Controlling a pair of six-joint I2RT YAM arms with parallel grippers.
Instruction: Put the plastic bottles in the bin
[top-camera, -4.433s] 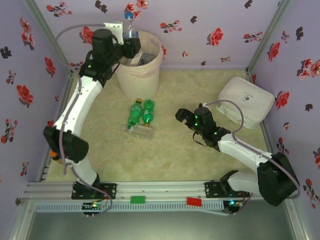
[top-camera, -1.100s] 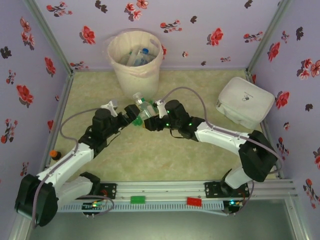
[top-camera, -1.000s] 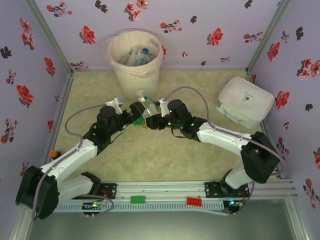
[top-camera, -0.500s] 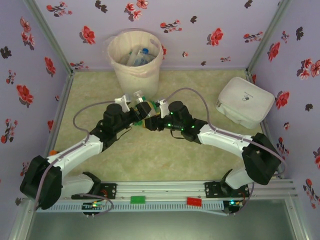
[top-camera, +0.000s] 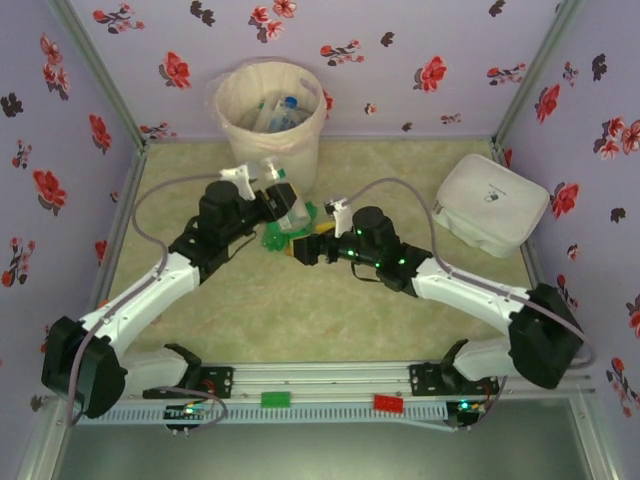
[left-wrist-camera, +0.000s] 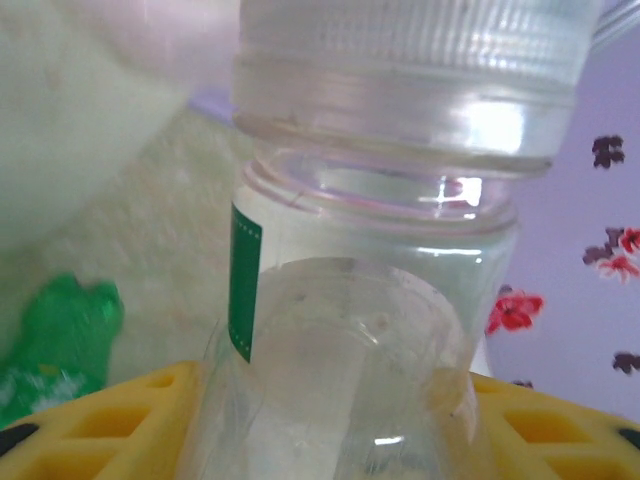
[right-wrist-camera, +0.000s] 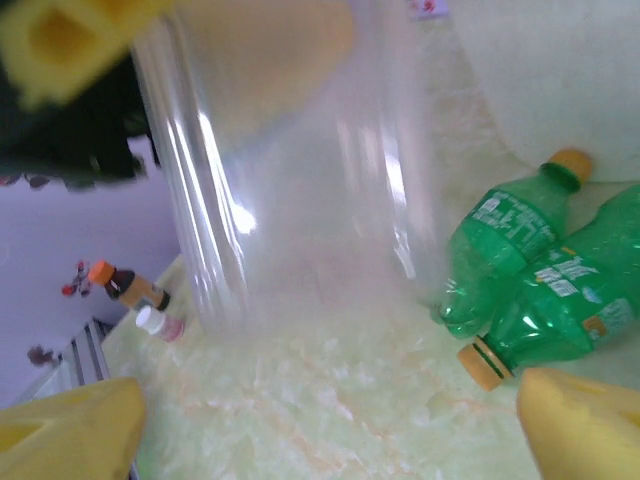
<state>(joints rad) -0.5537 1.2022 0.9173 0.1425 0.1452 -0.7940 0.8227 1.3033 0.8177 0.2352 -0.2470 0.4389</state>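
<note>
Grasps a clear bottle (left-wrist-camera: 370, 300) in the left gripper (top-camera: 278, 205), with its yellow fingers (left-wrist-camera: 110, 420) clenched against the lower body on both sides and the cap end up, slightly tilted. Shows on that bottle a ribbed clear cap and a narrow strip of green label. Keeps the bottle's base clear of the bench (top-camera: 400, 330). Holds the right gripper (top-camera: 308, 250) released, yellow fingertips (right-wrist-camera: 70, 430) spread wide with nothing between them, and the clear bottle just ahead of it, apart from both fingertips. Sets the two grippers facing each other, close together, the right one a little nearer the arm bases. Finds a green bottle (right-wrist-camera: 500, 250) and a second green bottle (right-wrist-camera: 570, 310) lying side by side and touching on the bench, ahead and to the right of the right gripper, just below and beside the left gripper, both with orange-yellow caps. Puts the bin (top-camera: 250, 130) just beyond the left gripper, upright, with several clear bottles (top-camera: 280, 110) already inside, one blue-capped. Has a white box (top-camera: 490, 205) well to the right of the right gripper. Catches a small brown bottle (right-wrist-camera: 128, 285) with an orange cap far off ahead and to the left of the right gripper, standing upright.
</note>
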